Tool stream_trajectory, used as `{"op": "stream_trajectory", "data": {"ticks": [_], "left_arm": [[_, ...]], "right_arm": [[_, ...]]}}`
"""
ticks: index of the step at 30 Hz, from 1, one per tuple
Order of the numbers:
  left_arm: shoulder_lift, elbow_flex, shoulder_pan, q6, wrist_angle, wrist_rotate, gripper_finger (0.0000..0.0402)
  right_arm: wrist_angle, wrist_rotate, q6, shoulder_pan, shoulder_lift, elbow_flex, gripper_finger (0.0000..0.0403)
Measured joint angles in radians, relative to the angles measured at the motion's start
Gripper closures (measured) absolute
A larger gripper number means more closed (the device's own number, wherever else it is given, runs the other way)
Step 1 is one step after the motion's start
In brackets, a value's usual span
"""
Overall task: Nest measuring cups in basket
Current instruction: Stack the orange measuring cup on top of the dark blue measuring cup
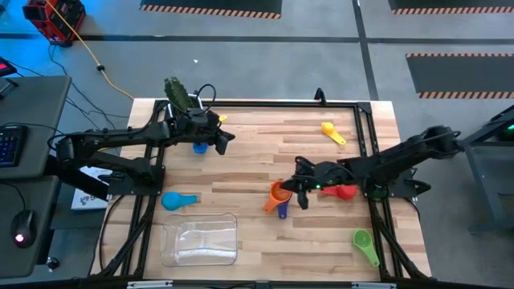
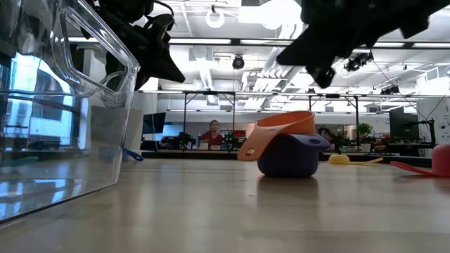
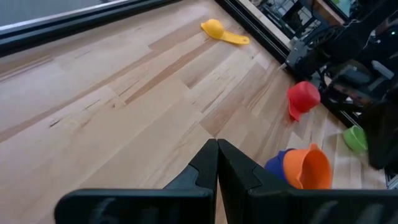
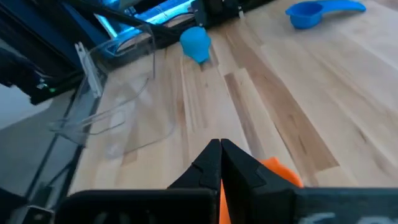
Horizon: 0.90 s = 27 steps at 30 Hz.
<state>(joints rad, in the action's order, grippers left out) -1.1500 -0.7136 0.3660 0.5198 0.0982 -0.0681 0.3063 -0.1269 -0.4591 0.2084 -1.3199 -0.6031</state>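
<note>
Right now the right tool (image 1: pixel 303 195) hangs just above the orange plastic measuring cup (image 1: pixel 278 195), which sits nested in the dark blue plastic measuring cup (image 1: pixel 283 210) near the middle of the wooden counter (image 1: pixel 249 160); its fingers are pressed together with nothing visibly between them. The left tool (image 1: pixel 227 136), also closed and empty, waits over the counter's far left part. The clear rectangular plastic basket (image 1: pixel 200 239) stands empty at the near left edge, well apart from the stacked pair. The light blue (image 1: pixel 178 201), red (image 1: pixel 345 192), green (image 1: pixel 364 241) and yellow (image 1: pixel 332 131) cups lie scattered. Closed fingers coming down could knock the tilted orange cup off its partner, or push the pair sliding across the smooth wood.
</note>
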Motion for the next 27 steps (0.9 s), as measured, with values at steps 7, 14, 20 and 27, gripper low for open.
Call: {"op": "stream_trajectory", "data": {"ticks": [7, 14, 20, 27], "left_arm": [[0.000, 0.000, 0.000, 0.000, 0.001, 0.001, 0.0401], [0.000, 0.000, 0.000, 0.000, 0.001, 0.003, 0.0401], [0.000, 0.000, 0.000, 0.000, 0.001, 0.003, 0.0402], [0.000, 0.000, 0.000, 0.000, 0.001, 0.004, 0.0401]], "right_arm": [[-0.015, 0.034, 0.024, -0.013, -0.111, -0.016, 0.0403], [-0.070, -0.015, 0.074, -0.013, -0.119, -0.016, 0.0403], [-0.111, -0.045, 0.080, -0.019, -0.119, -0.016, 0.0403], [-0.200, -0.075, 0.144, -0.025, -0.119, -0.016, 0.0403]]}}
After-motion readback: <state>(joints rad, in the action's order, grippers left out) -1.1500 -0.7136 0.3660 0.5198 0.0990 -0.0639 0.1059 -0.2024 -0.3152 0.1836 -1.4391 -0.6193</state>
